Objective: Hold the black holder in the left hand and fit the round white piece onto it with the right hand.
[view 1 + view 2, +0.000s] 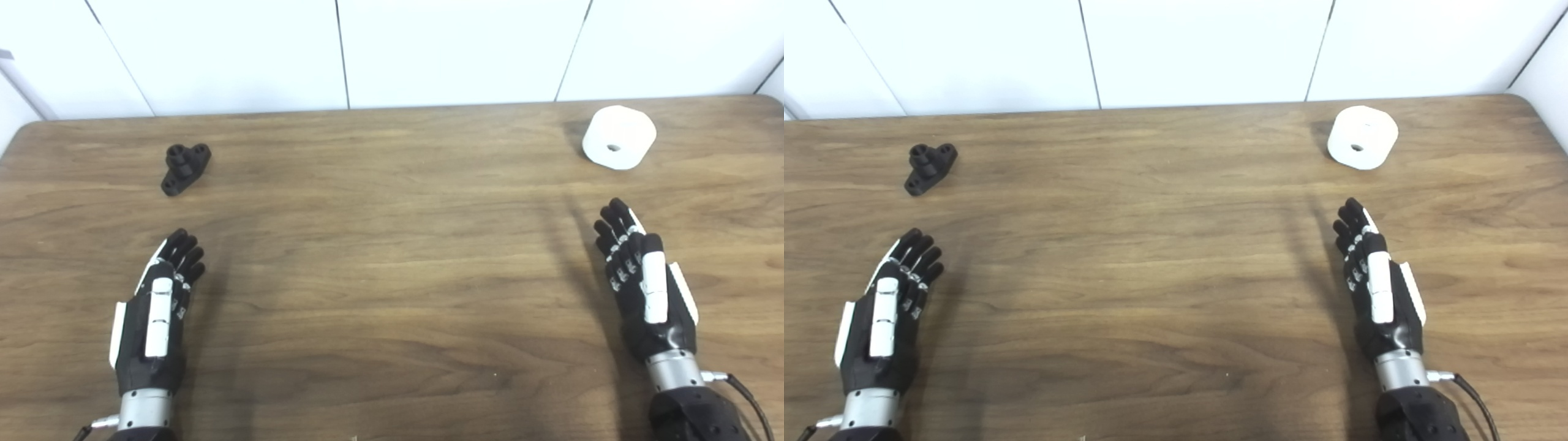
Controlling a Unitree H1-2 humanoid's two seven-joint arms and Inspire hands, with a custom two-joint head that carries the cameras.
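I see the black holder [185, 167] lying on the wooden table [392, 257] at the far left, untouched, and the round white piece [618, 137] at the far right, tilted so its centre hole faces me. My left hand [156, 312] hovers near-side of the holder, well apart from it, fingers straight and slightly spread, holding nothing. My right hand [643, 282] sits likewise near-side of the white piece, empty. Both eye views show the table's far right corner and the side wall [1546, 79].

Black holder [185, 167] and round white piece [618, 137] apart
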